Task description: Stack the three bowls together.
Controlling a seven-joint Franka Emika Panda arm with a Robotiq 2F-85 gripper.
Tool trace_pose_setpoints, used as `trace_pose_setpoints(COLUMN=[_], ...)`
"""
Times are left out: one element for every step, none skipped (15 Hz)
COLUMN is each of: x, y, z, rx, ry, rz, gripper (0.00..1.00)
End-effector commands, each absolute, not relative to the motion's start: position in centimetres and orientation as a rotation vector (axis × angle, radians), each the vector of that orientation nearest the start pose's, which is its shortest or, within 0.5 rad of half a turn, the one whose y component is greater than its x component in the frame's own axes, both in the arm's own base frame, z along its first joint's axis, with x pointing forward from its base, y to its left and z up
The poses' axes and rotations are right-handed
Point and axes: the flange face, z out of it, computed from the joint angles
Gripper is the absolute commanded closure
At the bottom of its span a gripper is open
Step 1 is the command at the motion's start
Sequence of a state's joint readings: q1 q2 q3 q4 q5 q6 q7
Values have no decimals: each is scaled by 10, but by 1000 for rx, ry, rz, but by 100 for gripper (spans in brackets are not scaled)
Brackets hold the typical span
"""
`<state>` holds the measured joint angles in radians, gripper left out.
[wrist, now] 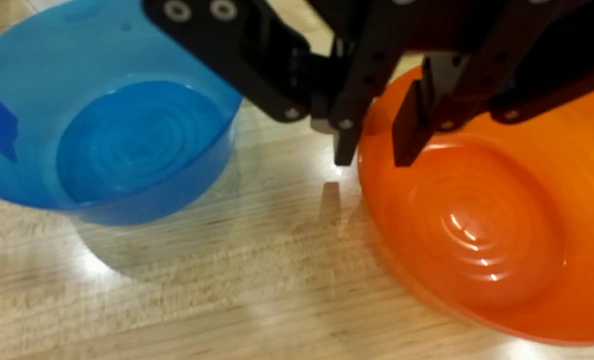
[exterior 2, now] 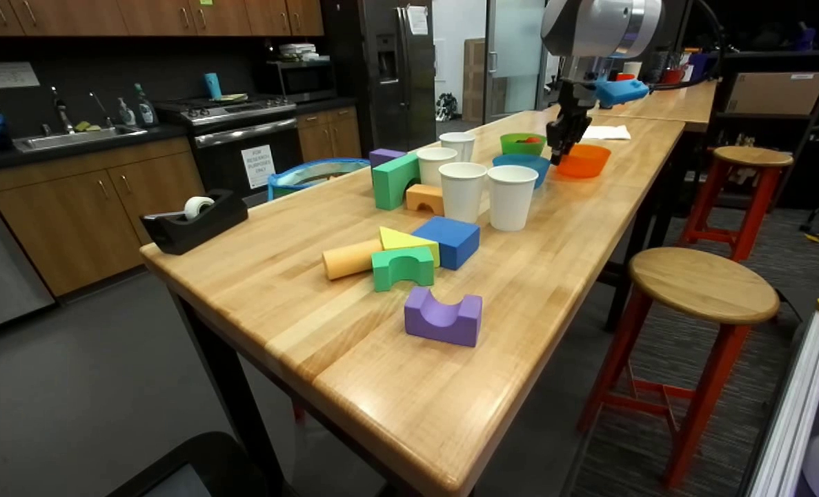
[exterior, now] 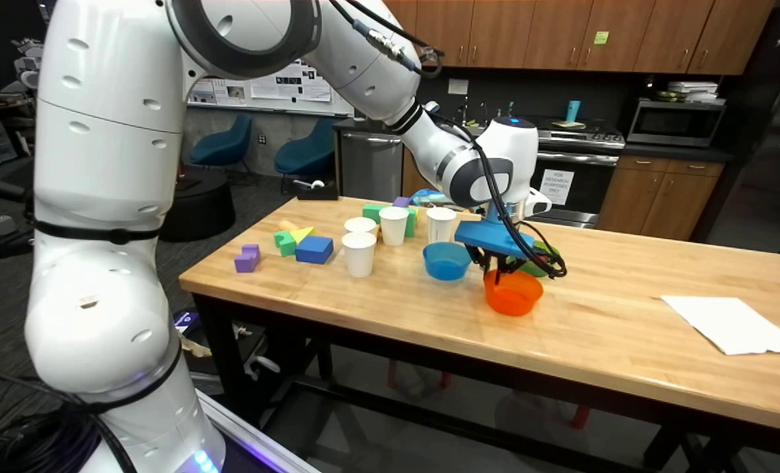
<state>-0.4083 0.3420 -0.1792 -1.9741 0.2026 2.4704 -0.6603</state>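
In an exterior view, holds gripper [exterior: 491, 275] at left side of front bowl [exterior: 514, 293]; has on the table [exterior: 606, 322] second bowl [exterior: 447, 262] left of it, third bowl [exterior: 532, 269] behind it, cups [exterior: 359, 255] and blocks [exterior: 314, 249] farther left or behind, paper [exterior: 731, 324] at right.

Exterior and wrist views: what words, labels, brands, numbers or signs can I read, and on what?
"FOR RESEARCH PURPOSES ONLY": white sign on the oven door, in both exterior views.
Too small or blurred: any writing on wall posters, kitchen-wall sheet, fridge sheet, cabinet sticky note, carton label.
Wrist view: no text.
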Motion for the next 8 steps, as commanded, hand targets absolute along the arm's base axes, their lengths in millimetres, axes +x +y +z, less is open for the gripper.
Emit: trace_pose_setpoints(x=[526, 526, 526, 527, 526, 526, 525, 524], y=[-344, -344, -344, -344, -343, -342, -341, -339], z=[319, 319, 323, 326, 329, 333, 339, 344], rx=[-3155, -3159, -3167, -3173, -3183, -3192, -3202, -3211], ry=[103, 107, 112, 119, 126, 132, 145, 154], rz=[-292, -294, -309, -316, -331, -347, -368, -388], gripper=[100, 100, 100, 98, 99, 100, 99, 100])
